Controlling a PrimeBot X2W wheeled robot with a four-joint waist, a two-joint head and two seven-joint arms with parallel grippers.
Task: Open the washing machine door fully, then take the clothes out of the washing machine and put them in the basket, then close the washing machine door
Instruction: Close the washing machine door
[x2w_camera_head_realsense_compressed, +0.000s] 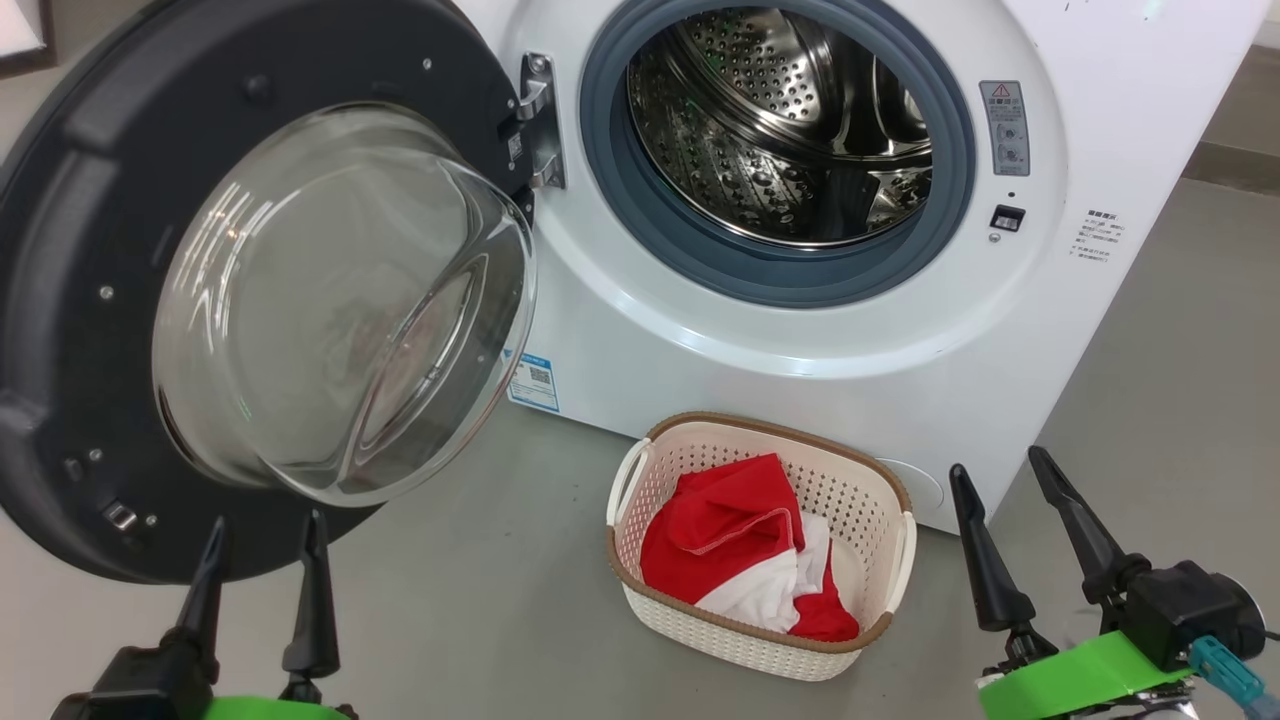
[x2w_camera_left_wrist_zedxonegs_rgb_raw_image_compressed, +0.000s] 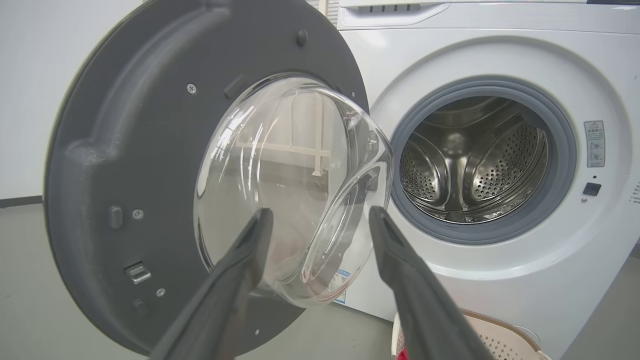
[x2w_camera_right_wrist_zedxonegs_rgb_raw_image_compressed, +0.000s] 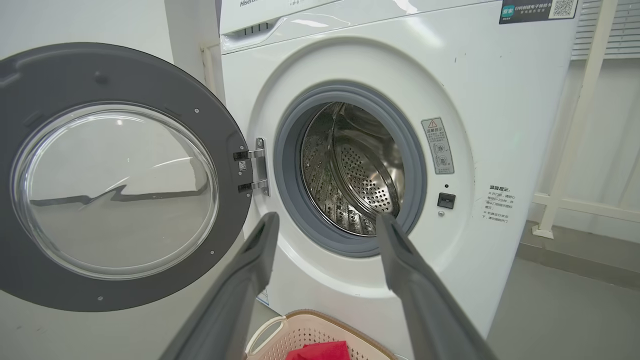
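Evidently unloading was finished: the clothes (x2w_camera_head_realsense_compressed: 730, 540) lay heaped in the basket (x2w_camera_head_realsense_compressed: 760, 425), set just before the washing machine (x2w_camera_head_realsense_compressed: 700, 330), whose drum (x2w_camera_head_realsense_compressed: 780, 130) showed bare steel. The washing machine door (x2w_camera_head_realsense_compressed: 90, 300) stood wide open, presumably awaiting closure. The left gripper (x2w_camera_head_realsense_compressed: 266, 520), nearest its rim, and the right gripper (x2w_camera_head_realsense_compressed: 999, 461) hung parted, holding nothing.

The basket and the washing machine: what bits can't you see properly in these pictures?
- Clothes, head view: bunched together, so how many can't be counted.
- Basket bottom, head view: mostly covered by the clothes.
- Drum front floor, head view: hidden behind the grey ring.
- Warning sticker writing, every view: too small.
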